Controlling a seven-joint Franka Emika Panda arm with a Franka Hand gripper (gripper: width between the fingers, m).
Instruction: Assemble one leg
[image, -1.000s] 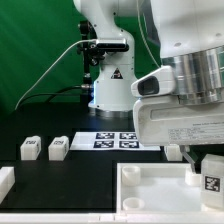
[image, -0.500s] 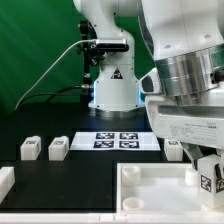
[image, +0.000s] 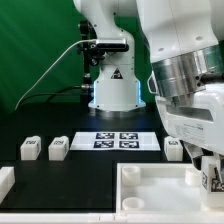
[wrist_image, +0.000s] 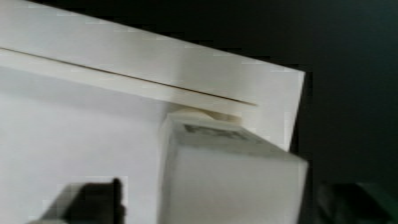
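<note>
My gripper (image: 211, 178) is open around a leg (image: 213, 181), a small white block with a black-and-white tag, at the exterior view's right. The leg is at the near right corner of the large white tray-like piece (image: 150, 172). In the wrist view the leg (wrist_image: 228, 165) is between my two dark fingers (wrist_image: 89, 202), over the tray's corner (wrist_image: 214, 80). Whether the leg touches the tray is hidden by the gripper.
Two more legs (image: 30, 148) (image: 58, 148) lie on the black table at the exterior view's left and a third (image: 175, 149) lies behind the tray. The marker board (image: 122, 140) lies in the middle. A white part (image: 5, 182) sits at the left edge.
The gripper has opened around the leg at the tray's corner.
</note>
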